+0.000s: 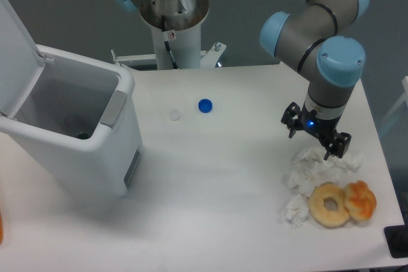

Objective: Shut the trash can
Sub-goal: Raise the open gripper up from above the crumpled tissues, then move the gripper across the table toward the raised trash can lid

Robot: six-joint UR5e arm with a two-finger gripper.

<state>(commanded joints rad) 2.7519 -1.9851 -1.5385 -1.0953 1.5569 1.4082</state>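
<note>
**A:** What does the fixed camera show?

**B:** A white desk (217, 183). At its left edge stands the trash can (83, 144), a large white boxy bin with a grey latch panel (113, 107) at its front rim. Its hinged lid (16, 49) stands raised, tilted back, so the bin is open. Something small and dark lies inside; I cannot tell what.

**A:** And the arm?

**B:** The pincer (317, 138) hangs at the far right, well apart from the bin, its two fingers spread wide and holding nothing. Just below it lie crumpled tissues (309, 164), a plain doughnut (330, 205) and an orange pastry (361, 200). Between arm and bin sit a blue bottle cap (204, 105) and a white cap (174, 115).

**A:** What could go wrong?

**B:** In my judgement, travelling low could sweep the tissues or caps along. Pushing the lid from the wrong side could tip or slide the bin, which sits near the desk's edge.
</note>
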